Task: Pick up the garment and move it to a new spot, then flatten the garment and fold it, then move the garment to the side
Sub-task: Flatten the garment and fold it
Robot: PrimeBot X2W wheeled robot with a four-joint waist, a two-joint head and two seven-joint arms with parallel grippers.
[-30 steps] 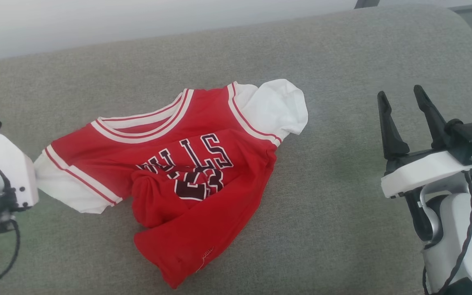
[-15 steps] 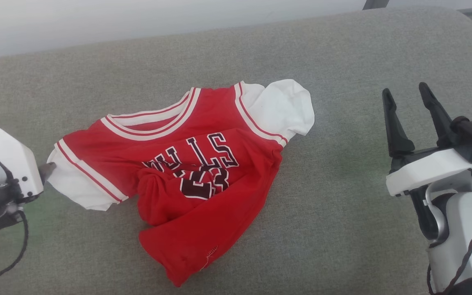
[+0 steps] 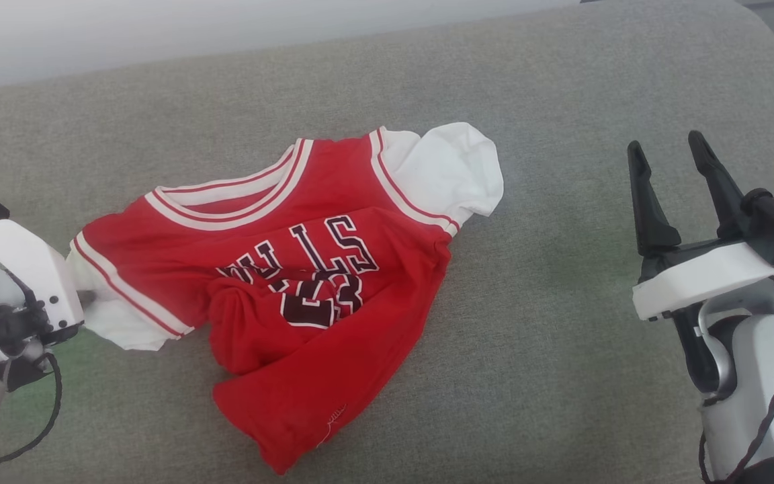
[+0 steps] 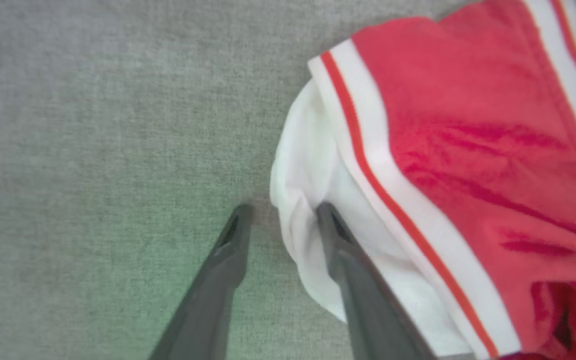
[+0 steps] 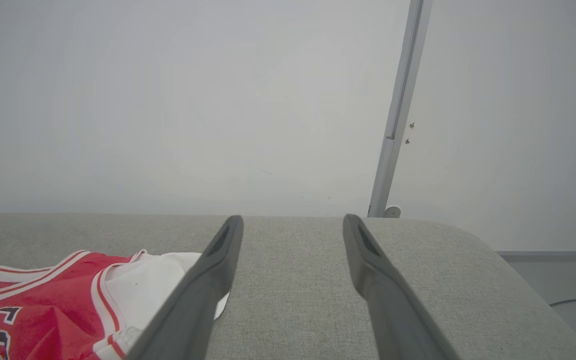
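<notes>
Red jersey-style garment (image 3: 306, 269), white short sleeves, dark chest lettering, lies crumpled on grey fabric worktop (image 3: 562, 302). Left gripper (image 4: 283, 212): fingers were clenched on near white sleeve (image 4: 308, 260) a second ago, then let go; now parted astride sleeve edge, cloth between tips, not pinched. Right gripper (image 3: 664, 141): fingers spread, empty, garment well off to their left. Likely re-grip for flattening pull; lower body of garment bunched, flattening not yet done.

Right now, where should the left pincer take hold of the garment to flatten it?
Probably the white sleeve of the garment, at its outer edge, coming from the robot's left: that edge sits bunched between the fingers of the open left pincer.
</notes>
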